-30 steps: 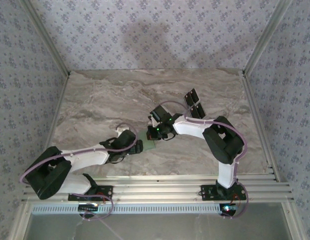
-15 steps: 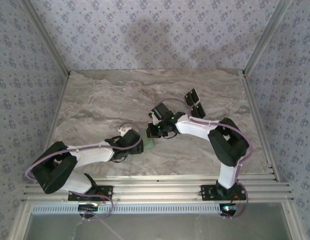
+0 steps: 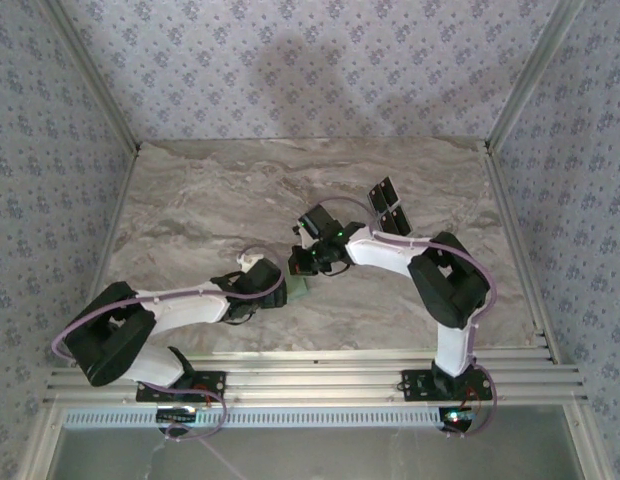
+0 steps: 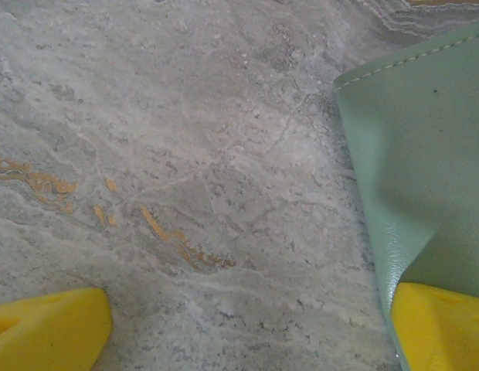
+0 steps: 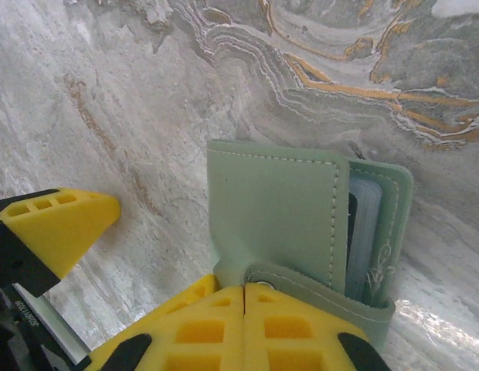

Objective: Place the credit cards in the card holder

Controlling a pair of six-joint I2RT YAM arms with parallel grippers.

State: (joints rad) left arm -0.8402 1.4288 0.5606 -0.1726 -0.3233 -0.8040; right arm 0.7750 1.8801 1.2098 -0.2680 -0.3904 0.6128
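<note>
The sage-green card holder (image 3: pixel 301 289) lies on the marble table between both grippers. In the right wrist view the card holder (image 5: pixel 278 209) stands partly open, with clear sleeves and a dark edge showing inside. My right gripper (image 5: pixel 245 309) is shut on its snap tab, and from above the right gripper (image 3: pixel 304 264) sits just behind it. My left gripper (image 4: pixel 247 332) is open, its right fingertip (image 4: pixel 440 325) touching the card holder (image 4: pixel 425 154); seen from above, the left gripper (image 3: pixel 280 286) is at the holder's left edge. The black credit cards (image 3: pixel 388 207) lie at the back right.
A yellow fingertip of the other arm (image 5: pixel 58 224) shows at the left of the right wrist view. Metal rails (image 3: pixel 310 372) run along the table's near edge, and patterned walls (image 3: pixel 290 70) close in three sides.
The left arm is still at the holder's left edge. The right gripper shifted slightly left and back, still on the tab. The cards have not moved.
</note>
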